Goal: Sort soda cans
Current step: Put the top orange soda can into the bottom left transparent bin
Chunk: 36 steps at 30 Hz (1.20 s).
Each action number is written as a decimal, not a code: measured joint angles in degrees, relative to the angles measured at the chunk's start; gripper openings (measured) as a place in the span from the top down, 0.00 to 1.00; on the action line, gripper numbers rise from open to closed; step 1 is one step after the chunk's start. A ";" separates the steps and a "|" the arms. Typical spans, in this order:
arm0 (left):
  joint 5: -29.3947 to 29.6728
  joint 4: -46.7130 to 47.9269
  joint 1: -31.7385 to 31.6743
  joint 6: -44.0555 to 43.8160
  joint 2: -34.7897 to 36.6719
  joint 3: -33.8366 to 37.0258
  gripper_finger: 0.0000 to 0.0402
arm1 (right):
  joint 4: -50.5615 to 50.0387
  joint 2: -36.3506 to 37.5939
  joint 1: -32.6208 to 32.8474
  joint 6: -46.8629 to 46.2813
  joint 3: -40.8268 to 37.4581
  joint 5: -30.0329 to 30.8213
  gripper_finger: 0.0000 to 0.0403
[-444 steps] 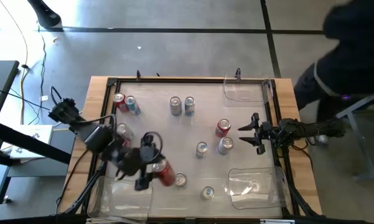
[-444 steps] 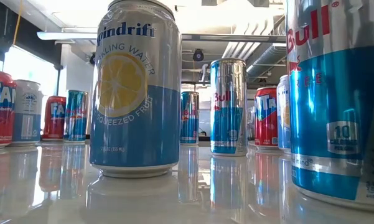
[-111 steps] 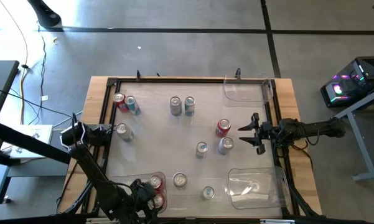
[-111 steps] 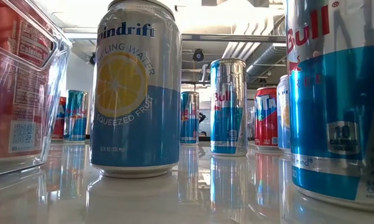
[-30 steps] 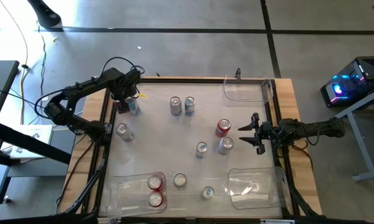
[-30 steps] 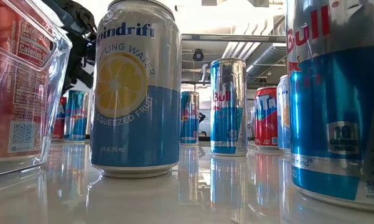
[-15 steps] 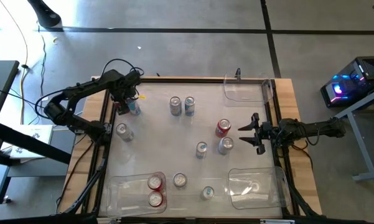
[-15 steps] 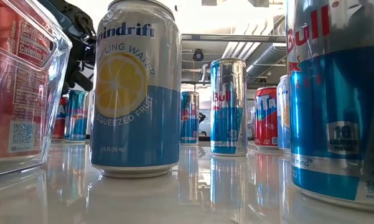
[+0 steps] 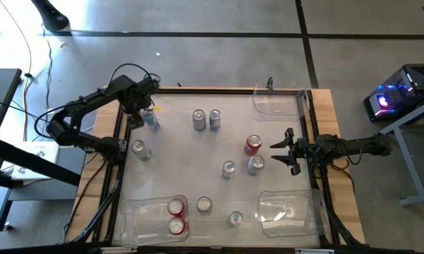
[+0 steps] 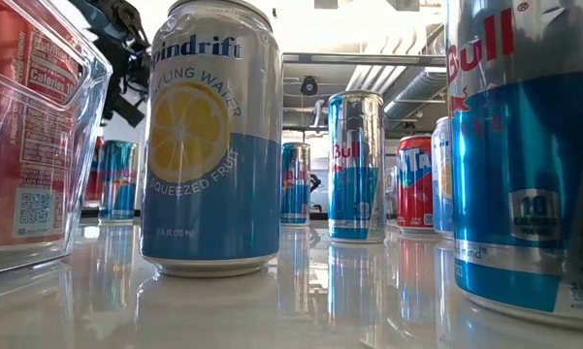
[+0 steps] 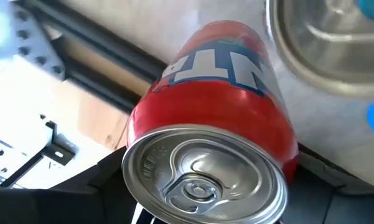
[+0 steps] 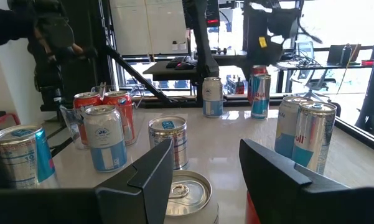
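The left gripper point(image 9: 135, 109) is at the surface's point(image 9: 176, 166) 10 o'clock corner, right by the black frame point(image 9: 122, 152) on that side. Its jaws flank a red can point(image 11: 221, 99) there and grip it. A blue can point(image 9: 152, 119) stands just beside it, toward the middle.

The right gripper point(image 9: 283, 149) waits at the 3 o'clock edge, jaws partly apart and holding nothing, pointing inward. A red can point(image 9: 252, 145) and a grey can point(image 9: 255, 165) stand near its tips.

Two red cans point(image 9: 175, 216) sit in the clear bin point(image 9: 137, 215) at 7 o'clock. Another bin point(image 9: 291, 212) lies at 5 o'clock and a third point(image 9: 279, 103) at 1 o'clock, both against the edge.

Two cans point(image 9: 206, 120) stand close together at 12 o'clock. One can point(image 9: 140, 149) is at 9 o'clock next to the frame. A blue can point(image 9: 228, 169) stands just right of centre. Two more point(image 9: 204, 204) point(image 9: 235, 219) stand near the 6 o'clock edge between the bins.

The widest open stretch runs from centre toward 8 o'clock.
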State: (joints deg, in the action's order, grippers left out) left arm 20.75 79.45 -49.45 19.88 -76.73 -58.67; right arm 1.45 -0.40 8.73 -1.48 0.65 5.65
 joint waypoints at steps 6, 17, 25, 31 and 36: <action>3.18 7.17 0.93 -2.62 0.26 -8.38 0.30 | 0.00 0.00 0.01 0.01 0.01 -0.02 0.56; 1.87 10.66 9.14 -9.42 1.20 -27.24 0.30 | 0.00 0.00 0.02 0.00 0.01 -0.02 0.56; -7.10 10.56 24.57 -19.90 1.20 -34.37 0.30 | 0.00 0.00 0.00 0.02 0.02 0.00 0.56; -14.20 8.94 40.42 -31.80 0.49 -34.43 0.30 | 0.00 0.00 0.02 0.00 0.02 0.00 0.56; -19.19 5.08 53.59 -43.82 -0.85 -34.43 0.30 | 0.00 0.00 0.02 0.00 0.00 -0.02 0.56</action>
State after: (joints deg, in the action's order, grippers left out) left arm 1.57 84.53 4.14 -23.94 -77.58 -93.10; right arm 1.45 -0.40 8.75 -1.48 0.64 5.63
